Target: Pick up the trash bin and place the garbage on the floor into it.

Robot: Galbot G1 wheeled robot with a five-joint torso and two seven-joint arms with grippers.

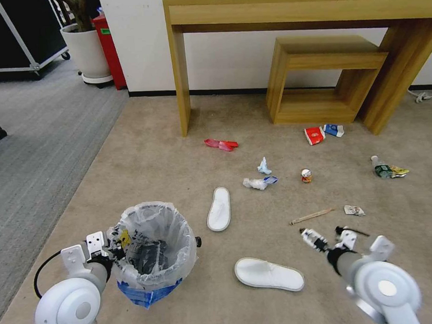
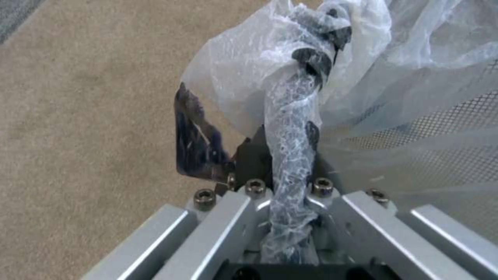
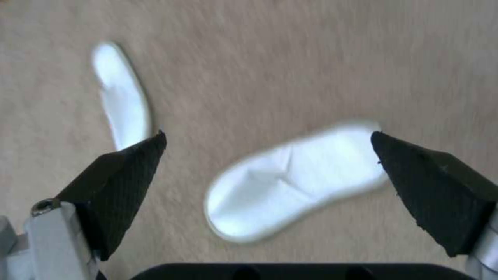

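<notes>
Below right claw [image 3: 267, 142], slipper [image 3: 290, 181] crosswise.

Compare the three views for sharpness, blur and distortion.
Head view: sharp, wide-angle bend in the wooden table. Left wrist view: soft close-up of the trash bin liner. Right wrist view: motion-smeared slippers between open right gripper fingers.

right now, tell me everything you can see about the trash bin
The bin is small and round, with a dark mesh wall, a blue base and a crinkly clear bag folded over its rim. It stands upright, mouth open, over the beige carpet, with dark litter inside. The left gripper is shut on its bag-covered rim on the robot's left side. A white slipper lies apart on its right.
</notes>
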